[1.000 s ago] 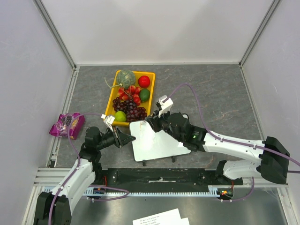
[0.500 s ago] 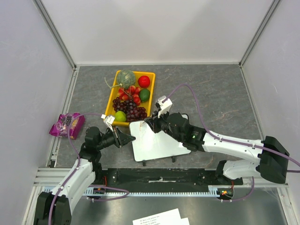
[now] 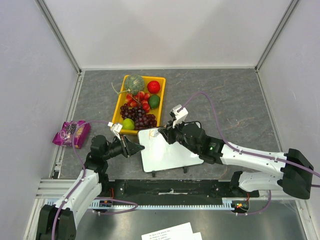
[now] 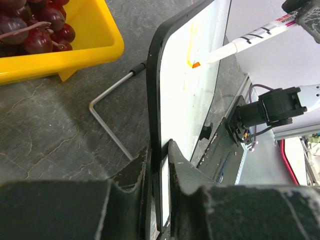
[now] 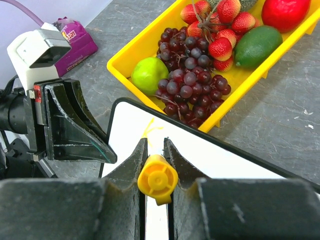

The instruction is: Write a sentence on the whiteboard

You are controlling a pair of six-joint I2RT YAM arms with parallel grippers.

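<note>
The whiteboard [image 3: 167,152] stands propped up on the table [image 3: 225,100] at the 6 o'clock side of the yellow tray [image 3: 119,107], just beside it and between the two arms. In the top view its long axis runs roughly 9 to 3 o'clock, with the white face leaning back and turned toward 6 o'clock. A wire leg [image 4: 107,120] shows behind the board in the left wrist view.

The left gripper [image 3: 136,147] is clamped on the board's 9 o'clock edge, one finger on each face.

The right gripper [image 3: 169,131] is closed around a marker [image 3: 161,132]. The marker's long axis points toward 8 o'clock, and its orange tip touches the board near the 11 o'clock corner, beside a faint orange stroke [image 5: 150,128].

A purple packet [image 3: 71,133] lies well apart, at 9 o'clock.
</note>
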